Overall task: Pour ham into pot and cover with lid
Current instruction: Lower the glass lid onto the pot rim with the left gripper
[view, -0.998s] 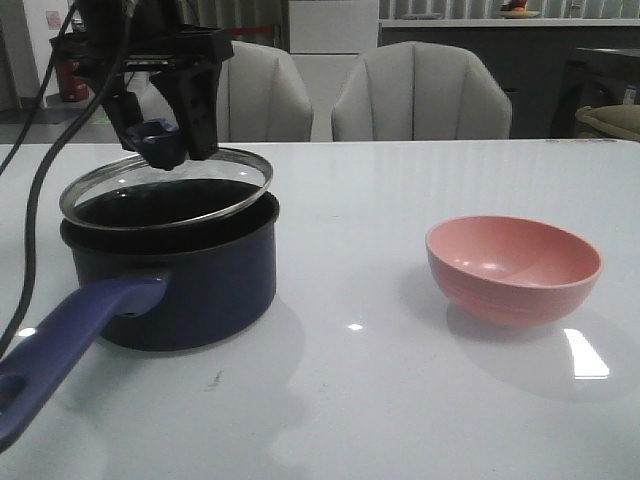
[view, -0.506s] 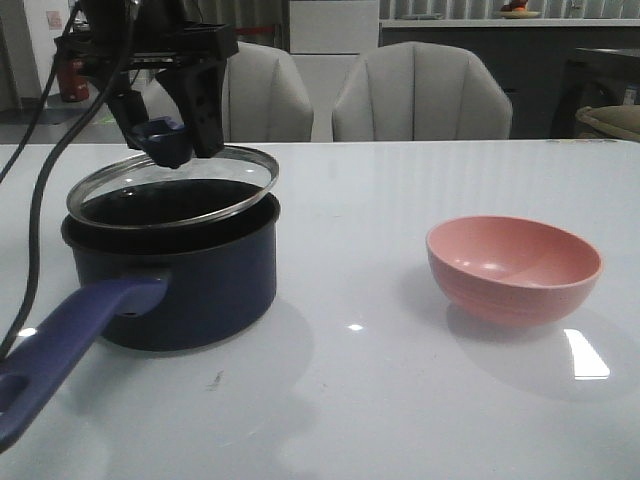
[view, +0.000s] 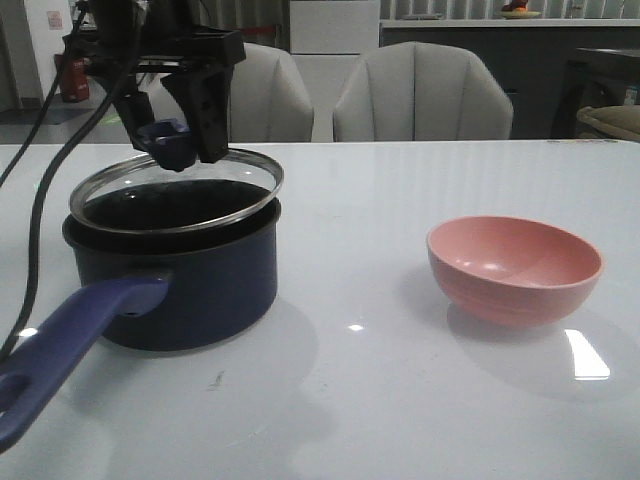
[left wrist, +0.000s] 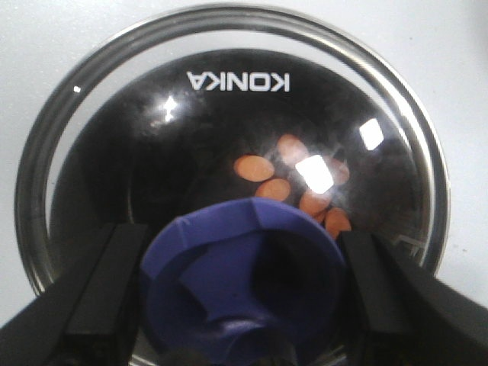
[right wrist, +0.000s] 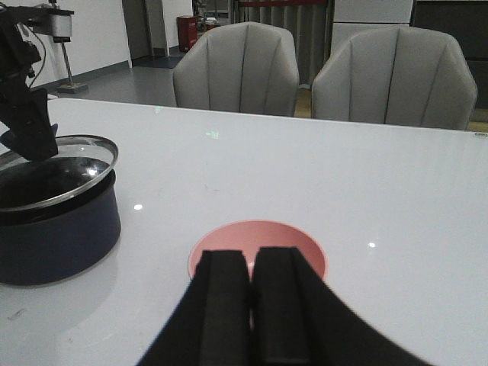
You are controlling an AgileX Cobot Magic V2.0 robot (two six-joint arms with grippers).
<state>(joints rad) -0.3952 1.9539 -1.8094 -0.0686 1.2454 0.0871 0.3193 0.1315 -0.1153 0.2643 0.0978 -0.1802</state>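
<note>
lid (view: 178,190), round glass with shiny metal rim and blue-purple flared knob (view: 166,141), sits tilted over the dark navy round saucepan, the pot (view: 172,276): near edge looks low at the pot's rim, far edge raised above it. whether the low edge touches the rim, cannot tell. left gripper (view: 170,135) is clamped on the knob, black fingers (left wrist: 99,282) on both sides of it in the left wrist view. through the glass, ham (left wrist: 293,187), small orange-pink chunks, lies on the pot's black bottom, so pouring looks done and covering is the step in hand. pot's long lighter blue-purple handle (view: 70,345) points toward the camera, away from the gripper.

pink ribbed bowl (view: 514,268) stands well apart from the pot, on the robot's right side of it, looks empty. right gripper (right wrist: 250,305) points toward the bowl from well back, jaws pressed together, holding nothing.

handling judgement: lid is stiff, glass so fragile, probably moderately heavy for its size, metal rim slippery on the pot's edge. knob is the only sensible hold, and the flare keeps it from sliding out of the fingers. should be levelled and centred on the pot before release; dropped tilted it could clatter or slide off onto the white glossy table (view: 400,400).
</note>
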